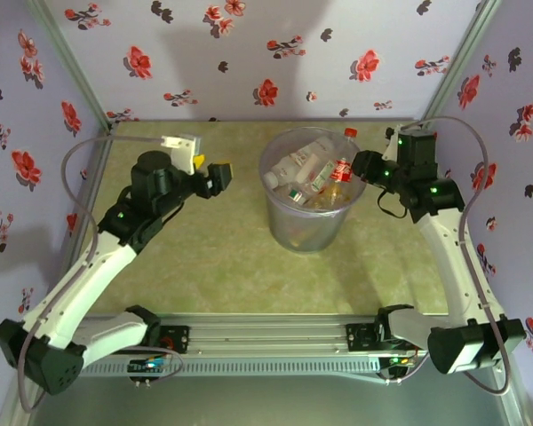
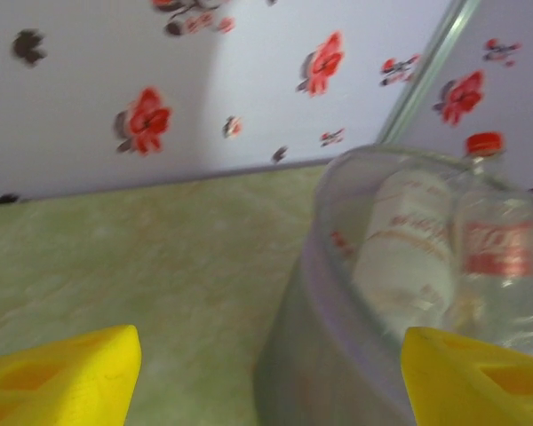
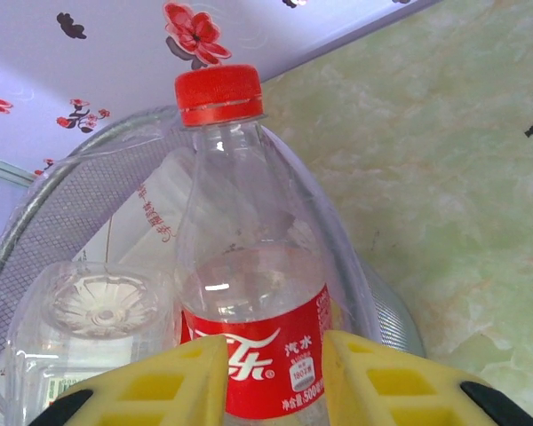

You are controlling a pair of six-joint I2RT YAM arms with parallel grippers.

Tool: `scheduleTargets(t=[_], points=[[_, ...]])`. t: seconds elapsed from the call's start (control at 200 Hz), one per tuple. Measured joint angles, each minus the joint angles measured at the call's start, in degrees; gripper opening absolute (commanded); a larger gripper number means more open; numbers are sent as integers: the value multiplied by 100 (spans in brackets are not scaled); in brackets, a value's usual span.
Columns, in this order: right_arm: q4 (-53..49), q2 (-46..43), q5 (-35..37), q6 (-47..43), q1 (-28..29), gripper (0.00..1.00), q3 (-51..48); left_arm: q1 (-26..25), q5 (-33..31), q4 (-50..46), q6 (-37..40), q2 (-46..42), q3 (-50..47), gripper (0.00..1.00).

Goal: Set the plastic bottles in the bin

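The job looks almost done. The bottles [image 1: 298, 170] lie piled inside the bin [image 1: 263, 173], which stands in the middle of the green counter [image 1: 222, 257], and I see no bottle lying out on the counter. The step in hand is the last one, the red-label bottle [image 3: 249, 302]. It leans at the far right side of the bin, with its red cap [image 3: 218, 93] poking up over the rim. The right gripper [image 3: 275, 355] has its yellow jaws in front of the label, and they don't seem to be grasping it. The left gripper [image 2: 271, 355] hangs just beside the bin on the left, its jaws released and wide apart with nothing in them. Next, I think the right arm should pull back without bumping the rim. The red label has white swirly Chinese letters like a cola brand, with "汽水" and "500" in small print. A white bottle [image 3: 151, 222] next to it has thin red writing, too small to read.
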Motion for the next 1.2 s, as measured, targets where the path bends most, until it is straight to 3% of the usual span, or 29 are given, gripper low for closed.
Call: scheduleTargets(t=[0.2, 0.45, 0.55, 0.7, 0.98, 1.2], points=[[11, 28, 127, -17, 136, 39, 79, 308, -501, -597, 4, -693, -385, 81], [-474, 66, 470, -358, -98, 51, 833, 708, -1620, -1246, 57, -1248, -835, 99], [-492, 0, 636, -476, -398, 64, 804, 935, -2081, -1375, 72, -1366, -1161, 100], [-413, -195, 863, -610, -879, 99, 190, 1314, -2594, -1425, 68, -1458, -1746, 100], [188, -439, 1220, -638, -1462, 99, -1810, 2146, -3285, -756, -133, -1585, -2942, 100], [1460, -435, 1624, -664, -1471, 99, -3211, 2524, -3418, 739, -66, -1078, -4098, 100]])
